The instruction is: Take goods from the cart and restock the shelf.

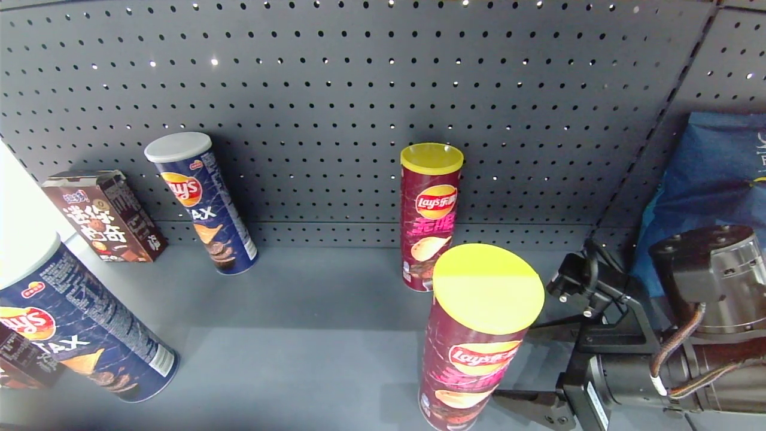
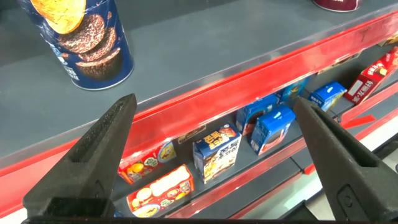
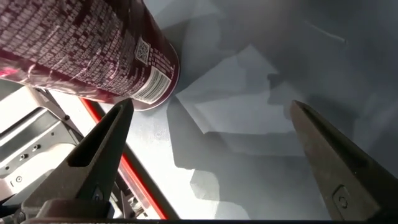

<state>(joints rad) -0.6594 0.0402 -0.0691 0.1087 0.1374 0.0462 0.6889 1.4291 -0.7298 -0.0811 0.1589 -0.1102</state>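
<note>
The right gripper [image 3: 210, 106] is spread wide and empty, just beside the front maroon can [image 1: 473, 353] at its 3 o'clock. The can stands upright at 5 o'clock on the shelf [image 1: 311, 335]. The left gripper [image 2: 212, 101] is also wide open and empty.

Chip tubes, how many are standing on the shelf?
4. The back blue tube stands left by the pegboard, the front blue tube at the left edge, the back red tube by the pegboard's middle, the front red tube nearest the camera. Others may be hidden off-frame.
</note>
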